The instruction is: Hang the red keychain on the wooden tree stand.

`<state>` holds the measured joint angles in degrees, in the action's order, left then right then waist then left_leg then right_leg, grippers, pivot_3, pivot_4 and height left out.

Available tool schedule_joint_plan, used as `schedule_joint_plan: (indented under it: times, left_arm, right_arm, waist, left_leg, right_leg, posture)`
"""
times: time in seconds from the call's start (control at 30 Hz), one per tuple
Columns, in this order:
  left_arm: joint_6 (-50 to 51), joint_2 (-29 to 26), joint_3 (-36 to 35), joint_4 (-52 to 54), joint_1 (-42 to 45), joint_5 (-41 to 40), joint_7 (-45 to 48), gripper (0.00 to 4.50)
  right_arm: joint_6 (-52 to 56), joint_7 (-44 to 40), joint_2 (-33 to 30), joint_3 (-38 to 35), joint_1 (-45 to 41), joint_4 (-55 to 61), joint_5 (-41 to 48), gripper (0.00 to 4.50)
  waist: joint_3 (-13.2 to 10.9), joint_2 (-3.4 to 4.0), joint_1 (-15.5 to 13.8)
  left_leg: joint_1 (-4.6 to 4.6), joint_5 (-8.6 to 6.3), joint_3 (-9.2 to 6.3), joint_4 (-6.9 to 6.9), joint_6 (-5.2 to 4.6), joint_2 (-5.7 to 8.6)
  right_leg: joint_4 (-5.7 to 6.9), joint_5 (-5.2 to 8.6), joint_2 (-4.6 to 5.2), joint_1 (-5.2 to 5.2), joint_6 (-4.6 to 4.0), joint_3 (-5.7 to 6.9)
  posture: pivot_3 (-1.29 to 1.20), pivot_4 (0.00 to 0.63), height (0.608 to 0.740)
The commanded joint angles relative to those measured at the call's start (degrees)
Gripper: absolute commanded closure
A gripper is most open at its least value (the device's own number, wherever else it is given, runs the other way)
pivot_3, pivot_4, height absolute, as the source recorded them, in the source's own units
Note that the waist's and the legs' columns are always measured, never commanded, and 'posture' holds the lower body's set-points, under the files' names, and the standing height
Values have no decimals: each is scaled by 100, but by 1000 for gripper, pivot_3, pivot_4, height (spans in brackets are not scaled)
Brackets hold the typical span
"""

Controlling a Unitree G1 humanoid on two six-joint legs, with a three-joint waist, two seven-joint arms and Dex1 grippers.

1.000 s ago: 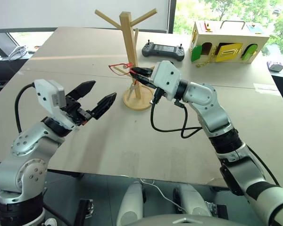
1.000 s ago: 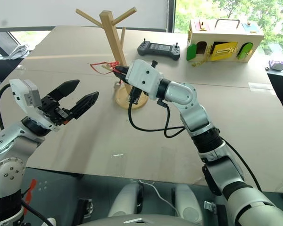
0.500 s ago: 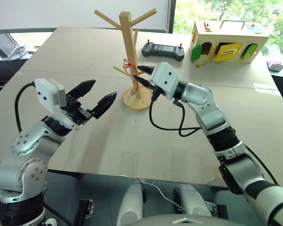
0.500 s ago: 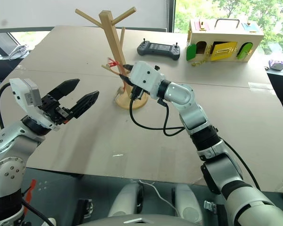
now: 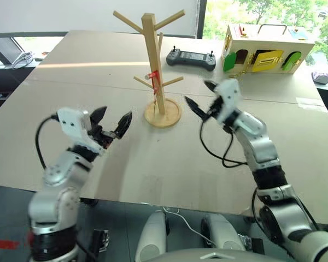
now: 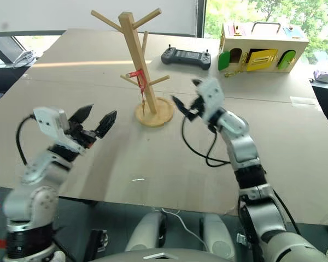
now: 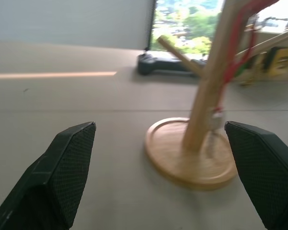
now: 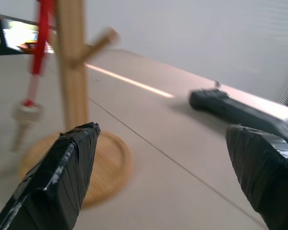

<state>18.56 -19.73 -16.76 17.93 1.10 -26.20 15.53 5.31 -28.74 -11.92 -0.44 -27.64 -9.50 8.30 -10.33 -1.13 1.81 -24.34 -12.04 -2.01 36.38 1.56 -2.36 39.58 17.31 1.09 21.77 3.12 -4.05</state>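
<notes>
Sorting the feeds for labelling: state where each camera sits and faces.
Head stereo pair: looks forward and down at the table, both arms in view.
Left wrist: looks along the left gripper at the wooden tree stand.
Right wrist: looks along the right gripper, controller beyond.
All share the stand with the red keychain hanging on it.

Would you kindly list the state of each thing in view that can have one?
red keychain: hanging on a low peg, key dangling beside the post.
wooden tree stand: upright on the table.
left gripper: open, holding nothing.
right gripper: open, holding nothing, apart from the stand.
house-shaped box: yellow door ajar.
black controller: lying flat.
</notes>
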Motion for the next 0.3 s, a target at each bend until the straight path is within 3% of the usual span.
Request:
schedule_joint_plan:
  times: [0.03, 0.3]
  left_arm:
    - [-662, 272, 97, -374, 23, 465, -197, 0]
    - [-1294, 588, 141, -1001, 82, 907, -387, 0]
  right_arm:
    - [-145, 319, -30, -386, 338, 79, 140, 31]
    - [-685, 1378, 137, -1045, 1233, -130, 6, 31]
  waist:
    - [-2, -1, 24]
    - [0, -2, 52]
  left_leg:
    - [-5, 0, -1, 1, 0, -1]
    - [0, 0, 6, 2, 1, -3]
  right_leg:
    - [1, 0, -2, 5, 0, 1]
    - [11, 0, -7, 7, 1, -8]
  posture:
    - [0, 150, 740]
    - [0, 150, 740]
